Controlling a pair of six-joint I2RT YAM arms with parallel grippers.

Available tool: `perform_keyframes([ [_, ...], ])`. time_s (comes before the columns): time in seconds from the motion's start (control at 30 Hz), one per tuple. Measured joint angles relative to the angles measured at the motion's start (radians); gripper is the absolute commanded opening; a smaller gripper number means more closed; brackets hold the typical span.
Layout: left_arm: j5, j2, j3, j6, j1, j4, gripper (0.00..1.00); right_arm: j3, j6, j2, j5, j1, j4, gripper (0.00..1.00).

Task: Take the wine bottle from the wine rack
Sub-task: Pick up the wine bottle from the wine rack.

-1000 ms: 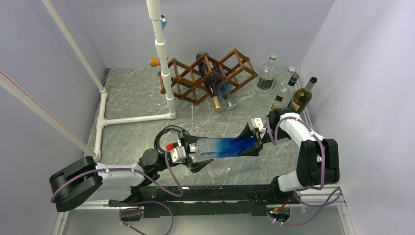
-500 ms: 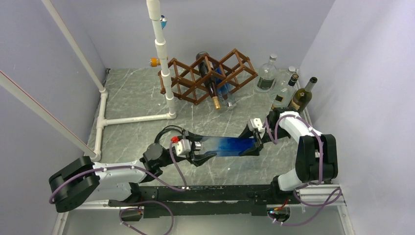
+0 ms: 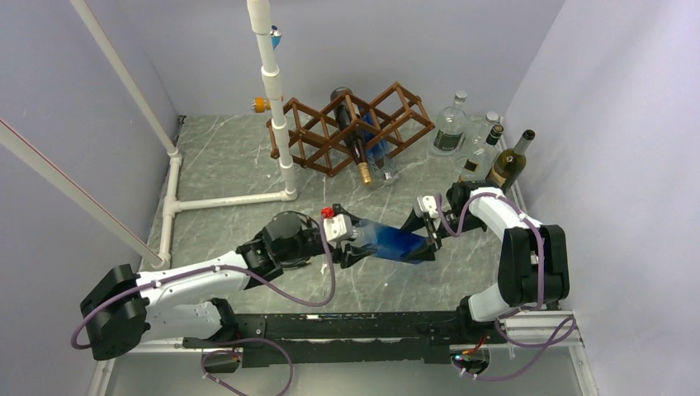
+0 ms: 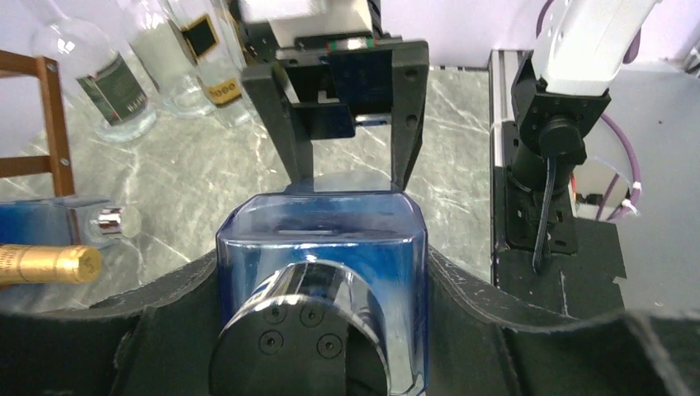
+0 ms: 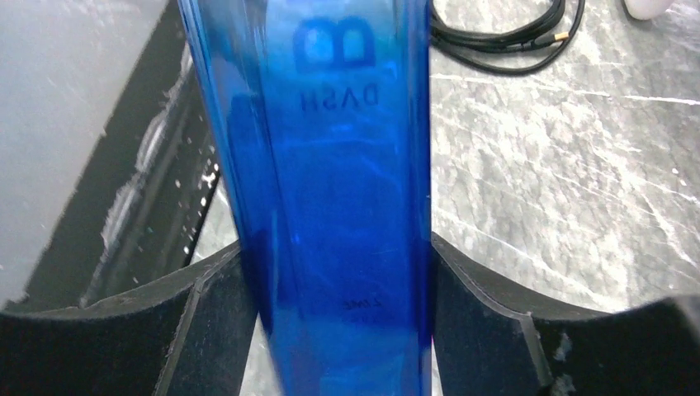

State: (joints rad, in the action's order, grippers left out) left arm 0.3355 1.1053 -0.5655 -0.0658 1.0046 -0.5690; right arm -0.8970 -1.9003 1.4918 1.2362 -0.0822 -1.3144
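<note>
A square-sided blue bottle (image 3: pixel 388 241) hangs tilted, cap end higher, over the middle of the grey marble table (image 3: pixel 223 165), carried between two robot arms and well clear of the wine rack (image 3: pixel 396 103). The left gripper (image 3: pixel 353 245) is half closed around the bottle's shoulder. In the left wrist view its black fingers (image 4: pixel 165 309) press on either side, just behind the round silver cap (image 4: pixel 301 330). The right gripper (image 3: pixel 421 239) grips the opposite, base end. In the right wrist view its fingers (image 5: pixel 487 318) hug both flat sides of the blue glass, with mirrored lettering showing through.

The dark wooden lattice rack stands at the back of the table. It holds a dark bottle with gold foil (image 3: pixel 352 140) and another blue bottle (image 3: pixel 380 153), necks pointing forward. Four upright bottles (image 3: pixel 479 157) stand to the right of the rack. A white pipe frame (image 3: pixel 276 99) rises just left of it.
</note>
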Motion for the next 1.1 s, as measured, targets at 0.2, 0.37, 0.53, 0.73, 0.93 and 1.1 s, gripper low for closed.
perform_keyframes([
  [0.2, 0.011, 0.057, -0.113, -0.027, 0.001, 0.198, 0.0, -0.001, 0.151, -0.001, 0.05, -0.018, 0.043, 0.82],
  [0.37, 0.018, 0.106, -0.245, -0.056, 0.0, 0.354, 0.0, -0.006, 0.218, -0.002, 0.057, -0.023, 0.06, 0.92],
  [0.53, 0.026, 0.154, -0.366, -0.089, 0.0, 0.499, 0.0, -0.038, 0.266, -0.014, 0.055, -0.026, 0.058, 1.0],
  [0.73, 0.026, 0.248, -0.547, -0.118, -0.001, 0.685, 0.0, -0.095, 0.477, -0.129, 0.028, -0.054, 0.144, 1.0],
  [0.93, 0.027, 0.351, -0.709, -0.124, -0.005, 0.824, 0.0, -0.095, 0.747, -0.27, -0.036, -0.116, 0.336, 1.0],
  [1.1, 0.035, 0.405, -0.782, -0.124, -0.008, 0.872, 0.0, -0.095, 0.772, -0.251, -0.019, -0.136, 0.358, 0.98],
])
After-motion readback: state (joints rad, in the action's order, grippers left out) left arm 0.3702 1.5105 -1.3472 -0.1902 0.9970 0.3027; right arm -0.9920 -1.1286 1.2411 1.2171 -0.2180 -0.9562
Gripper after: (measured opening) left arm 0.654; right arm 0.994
